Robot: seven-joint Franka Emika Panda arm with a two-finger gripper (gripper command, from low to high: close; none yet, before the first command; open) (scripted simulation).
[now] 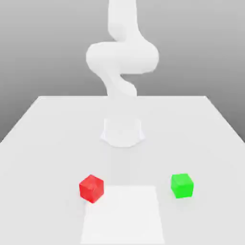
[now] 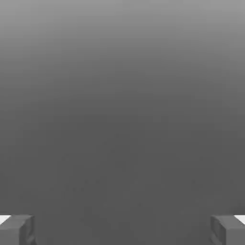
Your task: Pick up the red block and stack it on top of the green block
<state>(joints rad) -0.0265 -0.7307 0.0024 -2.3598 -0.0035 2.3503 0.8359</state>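
Worktop (image 1: 57, 143): pale, smooth, white patch (image 1: 123, 217) near middle
Room: grey gradient
Red block (image 1: 91, 188): bright cube, turned cornerwise, near left, by the patch
Green block (image 1: 182, 185): vivid cube, near right
Tool (image 2: 122, 230): wide apart, nothing between

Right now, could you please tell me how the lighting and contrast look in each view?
Exterior view: bright and washed out, the pale arm nearly melting into the white table, while the red block and green block stand out strongly; hand view: a dim grey gradient, lighter toward one edge, with dark grey fingertips.
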